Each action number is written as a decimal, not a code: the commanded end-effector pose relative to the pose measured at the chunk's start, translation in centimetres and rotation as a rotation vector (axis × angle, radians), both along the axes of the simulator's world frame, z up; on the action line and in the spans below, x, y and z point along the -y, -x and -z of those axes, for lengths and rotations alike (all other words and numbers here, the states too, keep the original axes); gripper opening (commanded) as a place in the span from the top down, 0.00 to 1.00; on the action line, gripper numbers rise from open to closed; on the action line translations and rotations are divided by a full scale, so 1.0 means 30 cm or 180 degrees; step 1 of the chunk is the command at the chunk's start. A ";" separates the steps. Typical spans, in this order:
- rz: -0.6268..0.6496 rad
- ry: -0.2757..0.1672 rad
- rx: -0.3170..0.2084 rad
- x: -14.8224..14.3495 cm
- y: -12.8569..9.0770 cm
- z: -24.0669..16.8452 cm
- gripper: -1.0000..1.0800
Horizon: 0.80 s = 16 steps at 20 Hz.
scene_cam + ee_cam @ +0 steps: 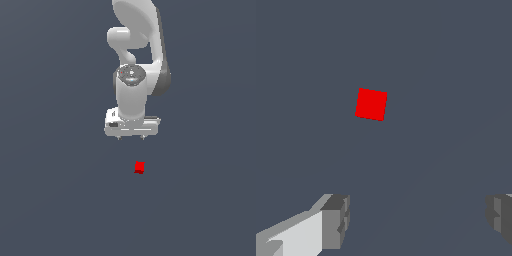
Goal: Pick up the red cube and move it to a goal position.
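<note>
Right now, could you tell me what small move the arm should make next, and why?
Probably shift the gripper sideways until it is centred above the red cube, then descend. The fingers are spread wide and hold nothing, and in the wrist view the cube lies ahead of the gap between them, not inside it, alone on the grey floor.

No text, label, number or sign can be read anywhere.
</note>
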<state>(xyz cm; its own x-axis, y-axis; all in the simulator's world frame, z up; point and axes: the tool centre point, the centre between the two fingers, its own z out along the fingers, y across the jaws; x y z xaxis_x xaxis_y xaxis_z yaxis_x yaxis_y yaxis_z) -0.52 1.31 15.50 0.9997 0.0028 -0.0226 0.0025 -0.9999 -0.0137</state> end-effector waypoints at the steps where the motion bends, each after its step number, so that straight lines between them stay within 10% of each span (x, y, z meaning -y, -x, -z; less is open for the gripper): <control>1: 0.0000 0.0000 0.0000 0.000 0.000 0.000 0.04; 16: 0.0186 0.0018 0.0025 -0.055 -0.083 0.164 0.04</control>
<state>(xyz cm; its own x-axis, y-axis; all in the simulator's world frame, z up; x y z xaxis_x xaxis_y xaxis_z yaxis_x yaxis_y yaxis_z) 1.54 2.67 11.49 0.9988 -0.0455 -0.0156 -0.0457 -0.9989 -0.0092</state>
